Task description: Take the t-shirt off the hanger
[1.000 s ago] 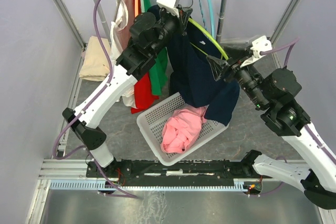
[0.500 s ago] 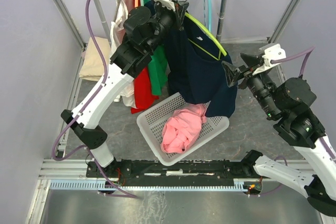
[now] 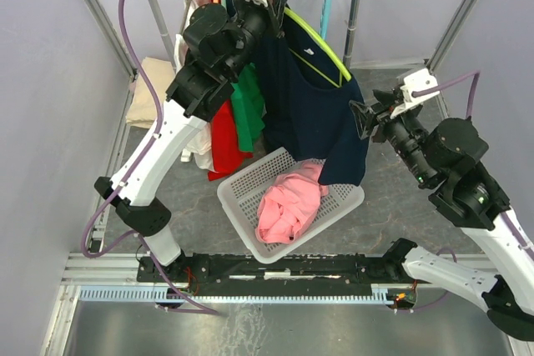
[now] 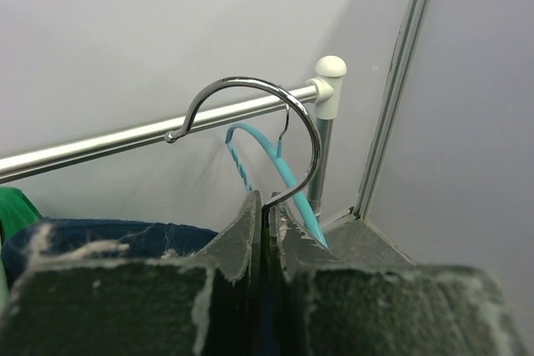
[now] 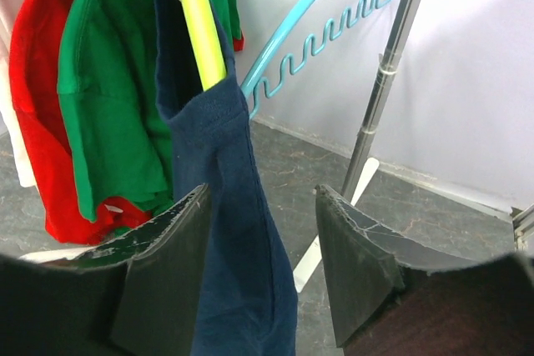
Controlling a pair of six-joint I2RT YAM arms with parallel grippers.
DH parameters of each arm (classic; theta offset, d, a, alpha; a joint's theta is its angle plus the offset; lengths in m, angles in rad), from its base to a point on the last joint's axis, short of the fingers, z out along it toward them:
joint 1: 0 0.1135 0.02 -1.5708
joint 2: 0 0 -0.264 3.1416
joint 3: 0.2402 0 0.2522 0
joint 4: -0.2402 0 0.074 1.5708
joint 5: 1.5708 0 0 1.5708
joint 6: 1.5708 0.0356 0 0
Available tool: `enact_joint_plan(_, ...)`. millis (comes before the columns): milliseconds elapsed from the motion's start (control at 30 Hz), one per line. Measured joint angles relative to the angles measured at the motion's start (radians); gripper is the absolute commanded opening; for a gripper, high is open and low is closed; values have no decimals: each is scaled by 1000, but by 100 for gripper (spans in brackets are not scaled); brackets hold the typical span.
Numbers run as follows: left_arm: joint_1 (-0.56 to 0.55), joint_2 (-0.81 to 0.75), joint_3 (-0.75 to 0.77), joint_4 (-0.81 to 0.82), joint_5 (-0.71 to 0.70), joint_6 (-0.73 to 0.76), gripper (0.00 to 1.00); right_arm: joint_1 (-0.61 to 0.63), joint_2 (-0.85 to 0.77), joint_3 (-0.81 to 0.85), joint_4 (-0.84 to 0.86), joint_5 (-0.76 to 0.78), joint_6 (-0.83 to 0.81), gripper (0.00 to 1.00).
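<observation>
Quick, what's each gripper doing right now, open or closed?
Left gripper: closed on the hanger's metal hook.
Right gripper: open, right at the navy t-shirt, not gripping it.

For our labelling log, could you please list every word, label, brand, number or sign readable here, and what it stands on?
No text can be read in any view.
The navy t-shirt has a small white mark at its neck, too small to read.
The yellow-green hanger and the white basket show no markings.
</observation>
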Motion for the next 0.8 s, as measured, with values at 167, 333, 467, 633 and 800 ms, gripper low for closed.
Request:
enact_joint_plan(167, 3, 0, 0, 3, -22, 0, 3, 0, 18, 0, -11, -16, 1, 56)
enact_joint_plan(333, 12, 0, 2, 6, -38, 0, 3, 0, 18, -2, -23, -25, 11, 55)
enact_joint_plan(467, 19, 0, 23, 4, -50, -1, 3, 0, 8, -22, -23, -35, 35, 51)
enact_joint_plan(633, 25, 0, 41, 13, -50, -1, 3, 0, 5, -56, -23, -37, 70, 36)
enact_joint_plan(800, 26, 1, 43, 14, -50, -1, 3, 0, 5, -102, -16, -37, 102, 12)
